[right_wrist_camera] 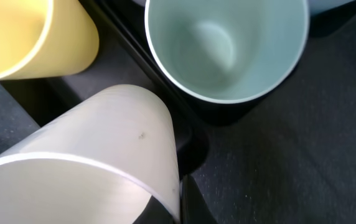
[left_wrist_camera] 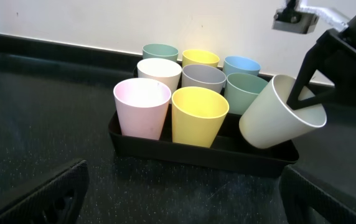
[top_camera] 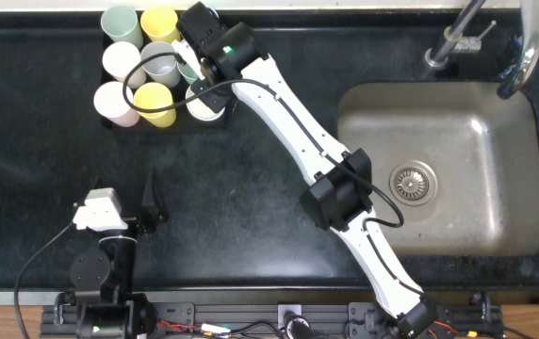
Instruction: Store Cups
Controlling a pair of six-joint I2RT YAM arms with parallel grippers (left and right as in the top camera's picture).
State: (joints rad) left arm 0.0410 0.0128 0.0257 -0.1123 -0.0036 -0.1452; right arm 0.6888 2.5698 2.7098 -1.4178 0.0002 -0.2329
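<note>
The right tool (left_wrist_camera: pixel 302 93) gripped the cream cup (left_wrist_camera: pixel 276 119) by its rim, tilted over the last free corner of the tray (left_wrist_camera: pixel 190 157). It needed to come upright first, then go down straight, clear of the green cup (left_wrist_camera: pixel 245 90).

Tray (left_wrist_camera: pixel 184 157) full of cups (left_wrist_camera: pixel 200 115); open counter (top_camera: pixel 43 160) all around.
</note>
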